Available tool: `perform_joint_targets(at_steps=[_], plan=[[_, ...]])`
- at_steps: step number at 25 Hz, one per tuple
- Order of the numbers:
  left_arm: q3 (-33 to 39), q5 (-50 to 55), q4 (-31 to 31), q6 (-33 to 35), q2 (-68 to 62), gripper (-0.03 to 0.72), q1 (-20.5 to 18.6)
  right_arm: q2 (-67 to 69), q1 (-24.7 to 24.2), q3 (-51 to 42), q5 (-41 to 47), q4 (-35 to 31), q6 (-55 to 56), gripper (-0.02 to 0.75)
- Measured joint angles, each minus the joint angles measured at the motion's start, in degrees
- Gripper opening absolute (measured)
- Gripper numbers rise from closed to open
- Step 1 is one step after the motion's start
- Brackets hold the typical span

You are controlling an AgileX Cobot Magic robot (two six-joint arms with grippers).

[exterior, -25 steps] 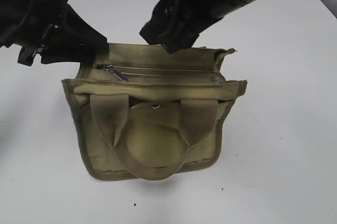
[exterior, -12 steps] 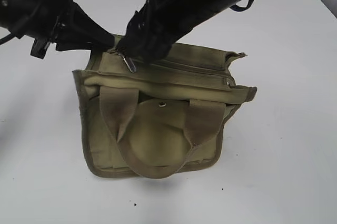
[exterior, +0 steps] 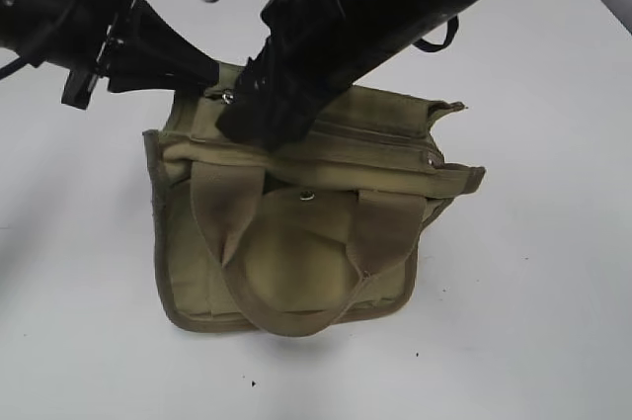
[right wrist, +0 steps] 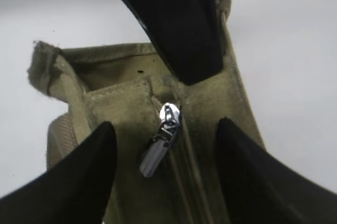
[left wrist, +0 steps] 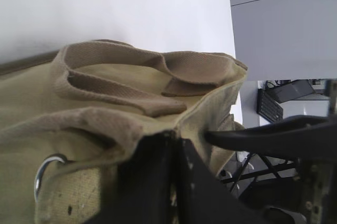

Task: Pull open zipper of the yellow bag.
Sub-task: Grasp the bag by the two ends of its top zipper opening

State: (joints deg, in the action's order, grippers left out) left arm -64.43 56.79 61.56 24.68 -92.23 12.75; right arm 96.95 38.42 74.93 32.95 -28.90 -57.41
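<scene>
Straddling the zipper (right wrist: 167,129) pull with parted jaws, right gripper (right wrist: 166,168) hovers; left gripper (exterior: 202,74) pinches the yellow bag (exterior: 296,252).

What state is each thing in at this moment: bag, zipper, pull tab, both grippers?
yellow bag: upright on the table, left corner pinched.
zipper: closed.
pull tab: free, lying between open fingers.
left gripper: shut on the bag's edge.
right gripper: open, straddling the tab.
</scene>
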Motion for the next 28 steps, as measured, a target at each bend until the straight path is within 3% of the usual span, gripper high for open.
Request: perform_joint_targets(at_steps=[8,22,28], plan=[[0.0,1.31,1.52,0.0,0.0,0.0,0.0,2.45,0.0,0.0,-1.68,0.16,-0.04,0.333],[0.0,2.0,2.48,0.0,0.0,0.0,0.0,2.45,0.0,0.07,0.34,0.28,-0.29,0.015],[0.0,2.35,2.48,0.3,0.0,0.0,0.0,2.45,-0.11,0.32,1.95,0.52,-0.33,0.002]])
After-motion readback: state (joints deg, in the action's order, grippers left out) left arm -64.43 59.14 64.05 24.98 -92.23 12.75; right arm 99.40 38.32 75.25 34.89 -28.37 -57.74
